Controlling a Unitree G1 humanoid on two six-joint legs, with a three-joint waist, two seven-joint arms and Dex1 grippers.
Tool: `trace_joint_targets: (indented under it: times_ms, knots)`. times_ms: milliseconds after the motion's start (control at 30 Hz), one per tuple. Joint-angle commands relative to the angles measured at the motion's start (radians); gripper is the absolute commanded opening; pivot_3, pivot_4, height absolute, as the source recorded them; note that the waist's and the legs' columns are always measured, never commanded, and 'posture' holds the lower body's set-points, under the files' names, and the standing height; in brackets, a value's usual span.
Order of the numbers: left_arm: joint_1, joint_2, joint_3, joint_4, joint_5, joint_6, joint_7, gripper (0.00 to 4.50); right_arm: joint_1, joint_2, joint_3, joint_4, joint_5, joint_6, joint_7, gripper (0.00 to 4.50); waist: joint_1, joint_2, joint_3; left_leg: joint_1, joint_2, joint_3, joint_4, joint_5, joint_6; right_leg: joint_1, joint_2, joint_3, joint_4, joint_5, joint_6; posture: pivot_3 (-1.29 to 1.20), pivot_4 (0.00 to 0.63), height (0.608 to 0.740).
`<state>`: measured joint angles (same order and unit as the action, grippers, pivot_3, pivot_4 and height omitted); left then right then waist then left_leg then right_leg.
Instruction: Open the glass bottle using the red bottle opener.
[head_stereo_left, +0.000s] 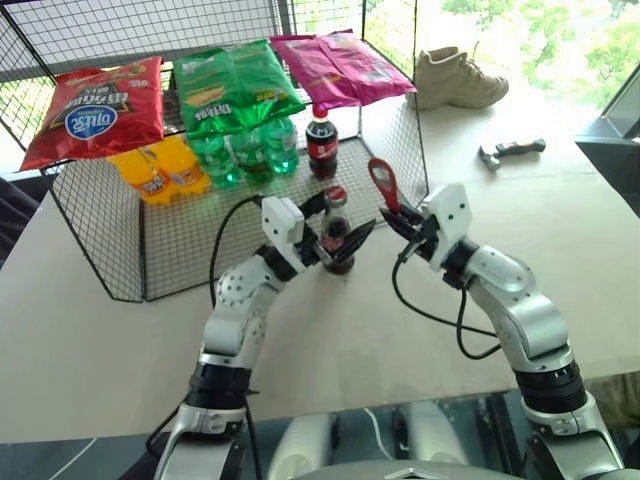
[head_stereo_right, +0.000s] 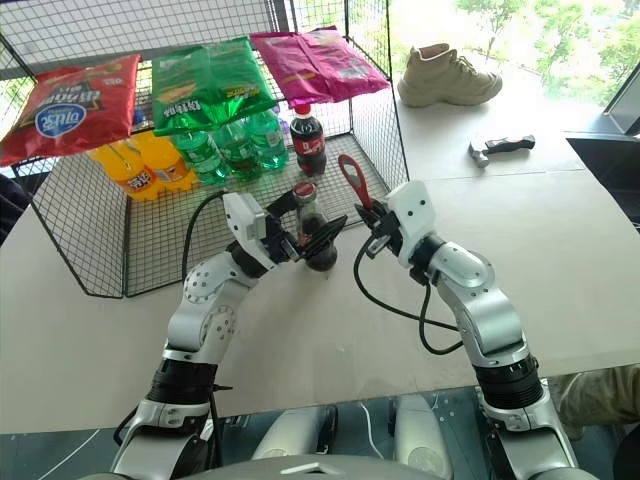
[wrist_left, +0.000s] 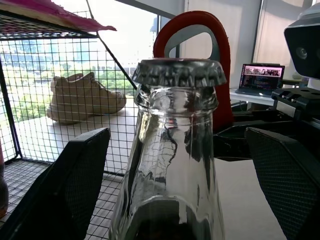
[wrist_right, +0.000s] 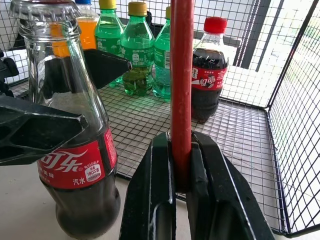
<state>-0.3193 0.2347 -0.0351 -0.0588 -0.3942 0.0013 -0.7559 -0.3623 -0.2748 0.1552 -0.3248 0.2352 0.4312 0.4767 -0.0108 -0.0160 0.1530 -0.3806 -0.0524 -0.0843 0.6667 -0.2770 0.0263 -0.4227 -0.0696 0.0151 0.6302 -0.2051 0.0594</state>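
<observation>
The glass bottle (head_stereo_left: 336, 205) stands upright on the table in front of the wire rack, with dark cola, a red label (wrist_right: 75, 165) and a silver crown cap (wrist_left: 178, 72) on top. My left gripper (head_stereo_left: 338, 228) is open, its two black fingers (wrist_left: 75, 170) on either side of the bottle's shoulder, with gaps showing in the left wrist view. My right gripper (head_stereo_left: 396, 219) is shut on the handle of the red bottle opener (head_stereo_left: 383, 183). The opener stands upright, ring head up, just to the right of the bottle's cap and apart from it.
A wire mesh rack (head_stereo_left: 120, 250) stands right behind the bottle. It holds a plastic cola bottle (head_stereo_left: 321, 145), green bottles (head_stereo_left: 245, 150) and orange bottles (head_stereo_left: 160, 170), with snack bags (head_stereo_left: 95, 110) on top. A beige shoe (head_stereo_left: 455, 78) and a grey-black tool (head_stereo_left: 512, 151) lie at the far right.
</observation>
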Motion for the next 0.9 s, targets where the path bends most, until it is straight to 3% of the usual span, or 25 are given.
trace_joint_targets:
  times_ms: [33,67,100,233,333,767,900]
  knots:
    - [-0.004,0.003,0.019,-0.052,-0.016,-0.020,0.004,4.21,-0.017,0.002,-0.017,-0.012,0.008,-0.020,0.006,0.00,0.000,0.000,0.000,0.000,0.000,0.000,0.000,0.000,0.000,0.000,0.000,0.000,0.000,0.000,0.000,0.00,0.150,0.740]
    - [-0.005,0.003,0.020,-0.052,-0.017,-0.020,0.004,3.70,-0.018,0.002,-0.018,-0.010,0.008,-0.021,0.007,0.00,0.000,0.000,0.000,0.000,0.000,0.000,0.000,0.000,0.000,0.000,0.000,0.000,0.000,0.000,0.000,0.00,0.150,0.740]
    - [-0.006,0.002,0.021,-0.051,-0.017,-0.021,0.004,3.64,-0.018,0.002,-0.018,-0.010,0.008,-0.021,0.007,0.00,0.000,0.000,0.000,0.000,0.000,0.000,0.000,0.000,0.000,0.000,0.000,0.000,0.000,0.000,0.000,0.00,0.150,0.740]
    - [-0.007,-0.001,0.020,-0.046,-0.016,-0.023,0.002,1.97,-0.018,0.002,-0.018,-0.008,0.007,-0.022,0.006,0.00,0.000,0.000,0.000,0.000,0.000,0.000,0.000,0.000,0.000,0.000,0.000,0.000,0.000,0.000,0.000,0.00,0.150,0.740]
    - [-0.003,-0.003,0.017,-0.040,-0.008,-0.026,-0.001,1.53,-0.018,0.002,-0.019,-0.009,0.006,-0.022,0.005,0.00,0.000,0.000,0.000,0.000,0.000,0.000,0.000,0.000,0.000,0.000,0.000,0.000,0.000,0.000,0.000,0.00,0.150,0.740]
    - [0.017,0.008,0.003,-0.022,0.025,-0.041,0.001,1.53,-0.041,0.001,0.008,-0.010,-0.016,-0.035,0.017,0.00,0.000,0.000,0.000,0.001,0.000,0.000,0.000,0.000,0.000,0.001,0.000,0.000,0.000,0.000,0.000,0.00,0.150,0.740]
    - [0.014,0.008,-0.005,-0.008,0.036,-0.048,-0.001,1.53,-0.080,-0.035,0.072,0.018,-0.131,-0.149,0.032,0.00,-0.001,0.000,0.000,0.002,0.000,0.000,0.000,0.000,0.000,0.001,0.000,0.000,0.000,0.000,0.000,0.00,0.150,0.740]
